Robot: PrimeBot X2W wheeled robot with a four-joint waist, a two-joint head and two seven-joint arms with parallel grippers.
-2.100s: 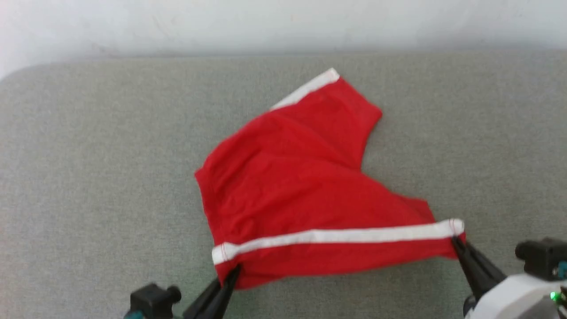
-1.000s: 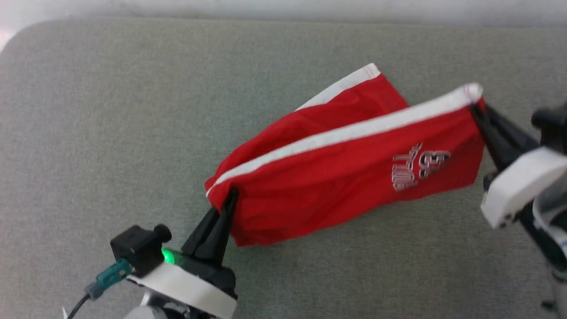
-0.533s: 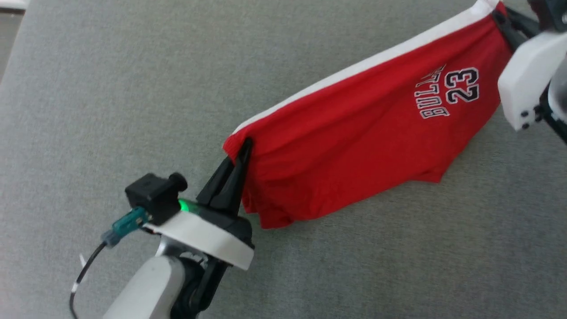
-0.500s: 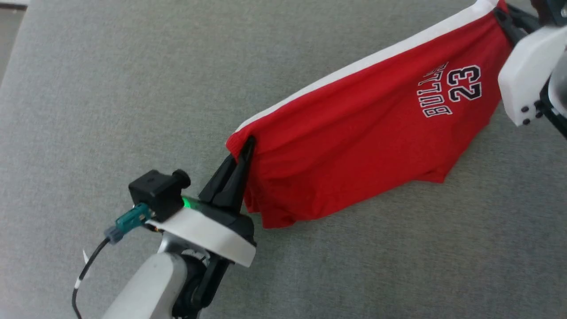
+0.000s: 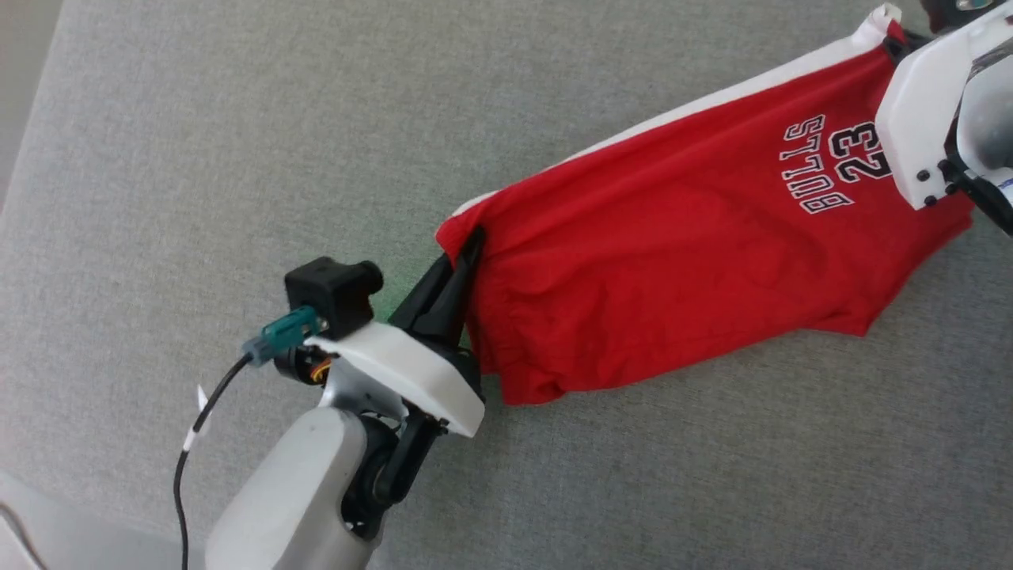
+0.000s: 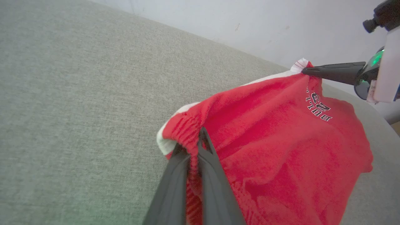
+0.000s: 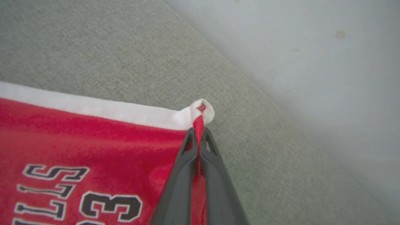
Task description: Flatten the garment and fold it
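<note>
The shorts (image 5: 673, 253) are held up and stretched between both arms over the grey cushion (image 5: 237, 158). In the head view the long axis is laid from 8 o'clock to 2 o'clock. The white band (image 5: 712, 95) is carried along the top edge, and the lettering (image 5: 839, 162) with "23" is seen near the 2 o'clock end, turned sideways and facing the camera.

At the 8 o'clock end the waist corner is pinched by the left gripper (image 5: 472, 241), its fingers clenched on bunched red cloth, as is confirmed in the left wrist view (image 6: 193, 143). At the 2 o'clock end the band's corner is nipped by the right gripper (image 7: 197, 132), fingers pressed tight on a thin fold.

The lower hem is left sagging toward the cushion; whether it touches cannot be told.

Wide bare cushion is offered toward 9 and 6 o'clock. The cushion's edge is met at 10 o'clock in the head view, and a pale wall (image 7: 312, 47) is found close behind the right gripper.

Against two seconds ago, a big change is noted: the shorts lay spread flat then, band at the near edge, lettering hidden. A second ago a second band was seen behind the front one; now only one is shown. Since half a second ago the whole view has shifted, so that is put down to the camera.
</note>
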